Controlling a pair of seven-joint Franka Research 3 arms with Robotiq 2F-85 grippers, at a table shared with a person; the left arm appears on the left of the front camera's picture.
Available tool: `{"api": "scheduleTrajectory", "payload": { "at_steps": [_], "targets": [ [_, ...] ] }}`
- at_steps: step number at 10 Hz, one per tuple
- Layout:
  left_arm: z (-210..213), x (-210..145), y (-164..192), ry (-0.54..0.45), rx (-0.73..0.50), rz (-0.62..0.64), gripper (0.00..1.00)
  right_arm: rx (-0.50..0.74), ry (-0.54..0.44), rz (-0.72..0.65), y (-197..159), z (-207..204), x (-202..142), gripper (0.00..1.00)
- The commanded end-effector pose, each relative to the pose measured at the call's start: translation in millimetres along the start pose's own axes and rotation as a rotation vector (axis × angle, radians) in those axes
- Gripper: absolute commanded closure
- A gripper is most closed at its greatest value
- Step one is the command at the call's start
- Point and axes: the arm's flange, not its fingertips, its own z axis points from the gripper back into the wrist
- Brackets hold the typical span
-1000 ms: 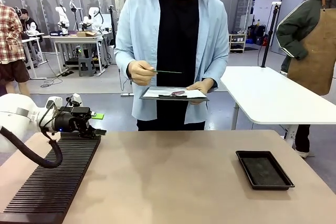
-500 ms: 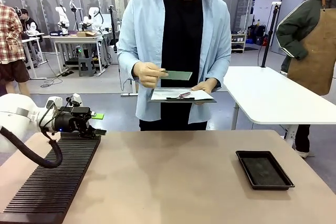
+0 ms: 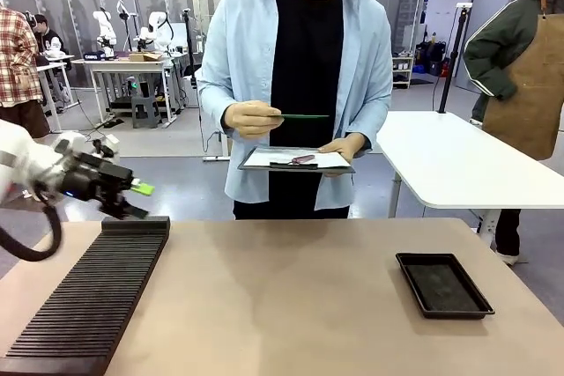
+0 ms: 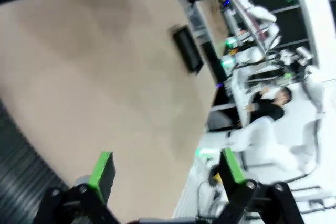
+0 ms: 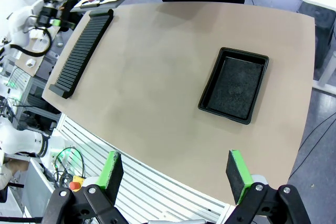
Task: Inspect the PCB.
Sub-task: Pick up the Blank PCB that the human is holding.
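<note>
The PCB [image 3: 304, 116], thin and green, is seen edge-on and level in one hand of the person at the far side, at chest height. Just below it, the person's other hand holds a white paper clipboard [image 3: 295, 159]. My left gripper [image 3: 137, 200] hovers open and empty above the far end of the black slotted rack [image 3: 88, 297]. In the blurred left wrist view its green pads [image 4: 102, 169] stand wide apart over the table. My right gripper [image 5: 174, 171] is open, high above the table's near edge, with nothing between its fingers.
A shallow black tray [image 3: 443, 284] lies at the table's right, also visible as the black tray [image 5: 234, 85] in the right wrist view. The slotted rack [image 5: 84, 51] runs along the left side. A white table [image 3: 458, 165] and another person stand behind on the right.
My left gripper has lifted and drawn back to the left, off the rack's far end. The person has turned the PCB from tilted to level, edge-on.
</note>
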Motion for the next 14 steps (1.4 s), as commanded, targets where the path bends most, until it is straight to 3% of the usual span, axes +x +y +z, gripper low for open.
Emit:
{"api": "scheduleTrajectory", "payload": {
  "at_steps": [1, 4, 6, 9, 14],
  "targets": [
    [28, -33, -61, 0.163, 0.25, 0.002, 0.0, 0.014, -0.002, 0.009, 1, 1, 0, 0.0],
    [73, -72, -134, 0.208, 0.531, -0.089, 0.0, 0.014, -0.002, 0.009, 1, 1, 0, 0.0],
    [93, -108, -173, 0.132, 0.656, -0.143, 0.0, 0.014, -0.002, 0.009, 1, 1, 0, 0.0],
    [109, -162, -196, 0.042, 0.82, -0.199, 0.0, 0.014, -0.002, 0.009, 1, 1, 0, 0.0],
    [123, -198, -198, -0.164, 0.78, -0.292, 0.0, 0.014, -0.002, 0.009, 1, 1, 0, 0.0]
  ]
}}
